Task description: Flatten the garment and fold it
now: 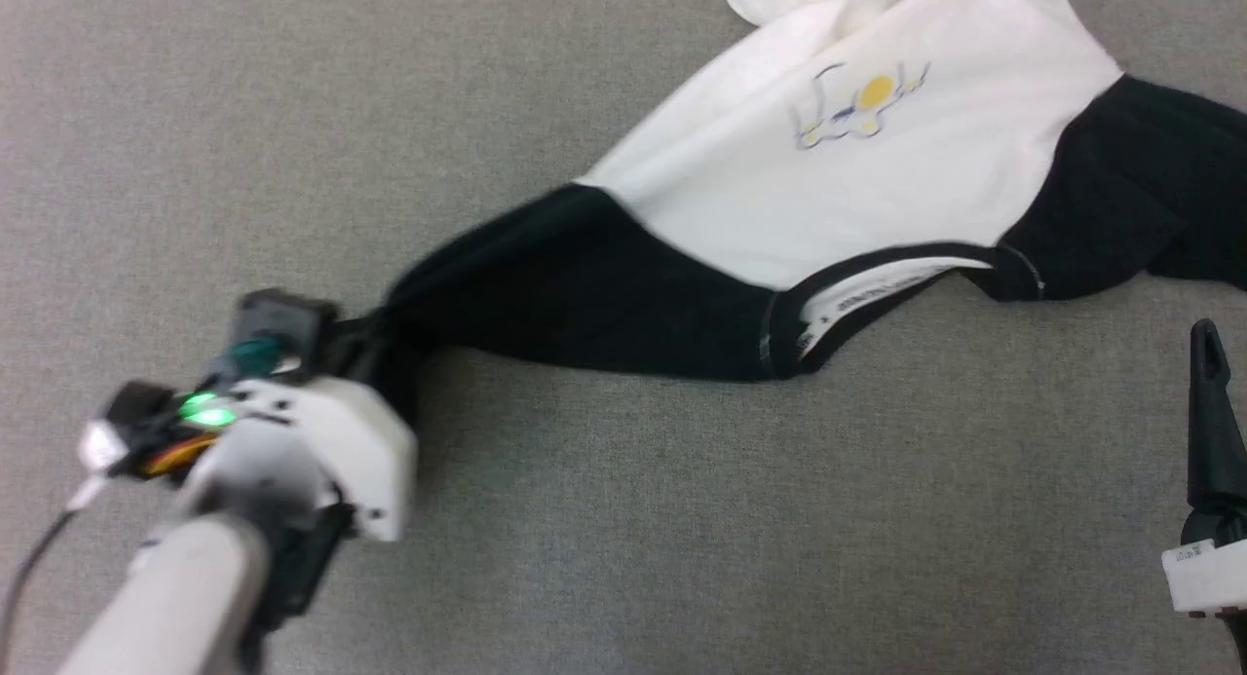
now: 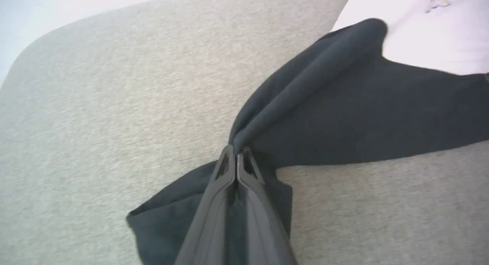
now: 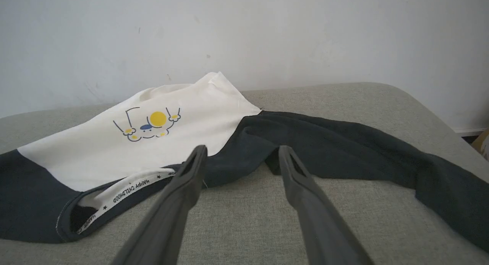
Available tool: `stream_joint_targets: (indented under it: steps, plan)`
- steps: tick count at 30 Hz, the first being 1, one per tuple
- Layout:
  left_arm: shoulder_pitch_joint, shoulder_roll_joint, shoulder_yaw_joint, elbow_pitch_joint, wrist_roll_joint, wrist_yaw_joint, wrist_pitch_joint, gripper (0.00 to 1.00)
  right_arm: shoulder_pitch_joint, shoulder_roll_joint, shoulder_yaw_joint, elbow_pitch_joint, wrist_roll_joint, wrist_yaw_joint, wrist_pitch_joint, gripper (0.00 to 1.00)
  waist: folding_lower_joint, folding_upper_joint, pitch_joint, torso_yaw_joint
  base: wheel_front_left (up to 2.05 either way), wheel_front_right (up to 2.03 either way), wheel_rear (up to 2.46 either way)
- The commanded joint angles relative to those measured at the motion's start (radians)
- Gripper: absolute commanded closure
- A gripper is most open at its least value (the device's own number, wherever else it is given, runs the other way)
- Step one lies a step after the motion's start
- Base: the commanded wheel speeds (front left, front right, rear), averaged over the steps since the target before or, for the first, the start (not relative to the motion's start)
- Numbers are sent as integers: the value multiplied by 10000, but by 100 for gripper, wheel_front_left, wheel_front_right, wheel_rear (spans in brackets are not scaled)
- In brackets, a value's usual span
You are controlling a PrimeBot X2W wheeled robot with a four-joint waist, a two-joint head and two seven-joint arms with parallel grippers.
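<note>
Shirt (image 1: 828, 188), white with black sleeves, lies on the grey cushioned surface (image 1: 682, 519), left end effector (image 2: 237, 158) pinching one black sleeve (image 1: 585, 285) near its end, right end effector (image 3: 242, 150) spread beside it.

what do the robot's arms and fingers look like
The left arm is pale grey, with a white wrist housing, a green light and a thin dark cable. The left fingers and right fingers are long, dark grey and tapered, with slotted tips. A white labelled block backs the right pair.
</note>
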Motion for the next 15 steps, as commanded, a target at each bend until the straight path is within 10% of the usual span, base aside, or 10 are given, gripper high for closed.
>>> stream_joint_targets:
  steps: [1, 9, 11, 12, 15]
  plan:
    - [479, 545, 450, -329, 10, 317, 191, 100, -62, 27, 31, -5, 75, -11, -1, 0, -2, 0, 99, -42, 0, 0, 0]
    - [1278, 822, 960, -648, -211, 689, 86, 100, -121, 28, 31, 66, 10, -11, 76, 0, -2, 0, 249, -135, 0, 0, 0]
    - [1301, 484, 863, -531, -364, 666, -245, 52, -159, 28, 62, 95, -16, -11, 87, 0, -2, 0, 234, -136, 0, 0, 0]
    - [1293, 348, 793, -440, -396, 622, -430, 10, -182, 28, 92, 117, -20, -11, 86, 0, -2, 0, 204, -133, 0, 0, 0]
    - [1298, -145, 774, -253, -593, 597, -1159, 0, -206, 28, 174, 176, -42, -11, 86, 0, -2, 0, 29, -104, 0, 0, 0]
